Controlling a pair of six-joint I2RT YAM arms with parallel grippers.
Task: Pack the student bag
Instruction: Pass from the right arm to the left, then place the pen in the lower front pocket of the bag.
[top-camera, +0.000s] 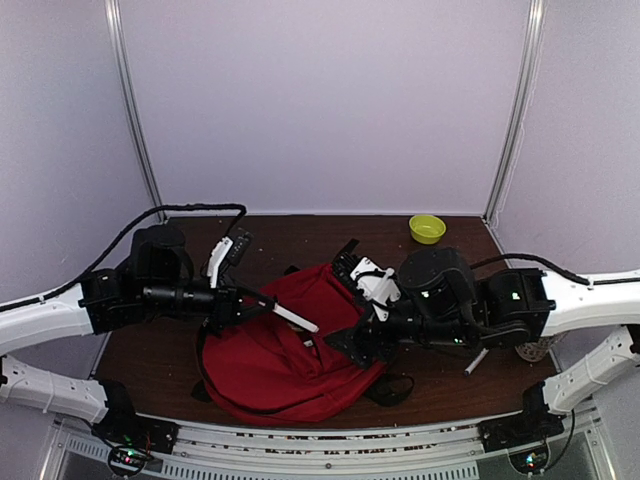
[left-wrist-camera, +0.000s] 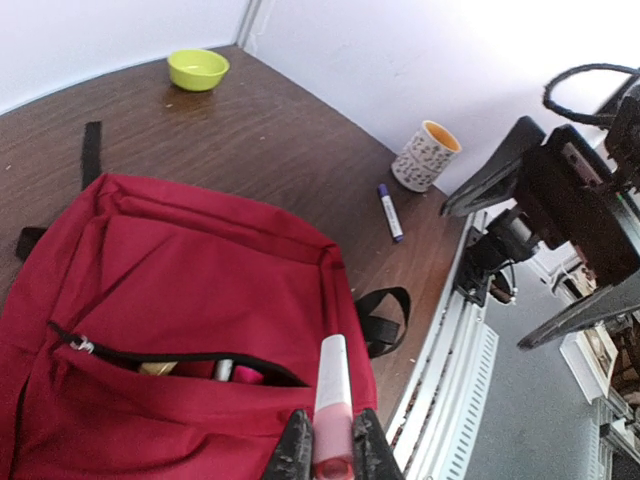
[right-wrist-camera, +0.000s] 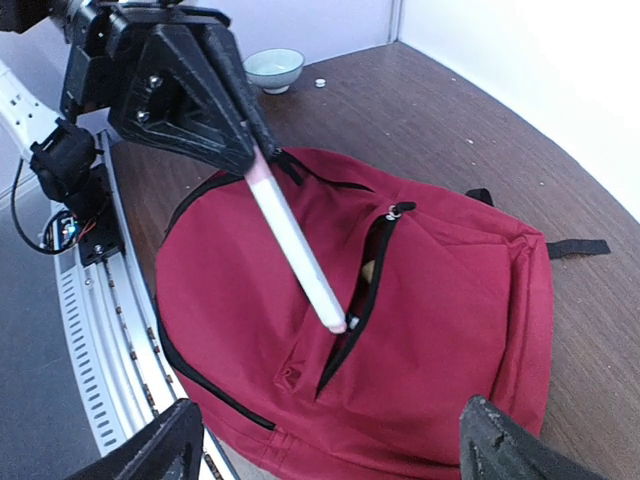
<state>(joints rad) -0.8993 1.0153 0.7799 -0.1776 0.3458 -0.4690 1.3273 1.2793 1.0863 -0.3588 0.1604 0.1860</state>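
Note:
The student bag (top-camera: 280, 355) is a big dark-red backpack lying flat mid-table. Its front pocket (left-wrist-camera: 180, 358) is unzipped, and a pink thing (left-wrist-camera: 245, 375) and other items show inside. My left gripper (left-wrist-camera: 330, 452) is shut on the pink end of a white and pink marker (left-wrist-camera: 332, 390). In the right wrist view the marker (right-wrist-camera: 295, 240) slants down from that gripper, its tip right at the pocket's slit (right-wrist-camera: 355, 300). My right gripper (right-wrist-camera: 330, 450) hangs over the bag's (right-wrist-camera: 450, 300) lower front. It is open wide with nothing between its fingers (right-wrist-camera: 170, 450).
A yellow-green bowl (top-camera: 427, 228) stands at the far right of the table. A patterned cup (left-wrist-camera: 425, 155) and a blue marker (left-wrist-camera: 390, 212) lie near the right edge. A black strap (left-wrist-camera: 385, 318) trails off the bag toward the front rail.

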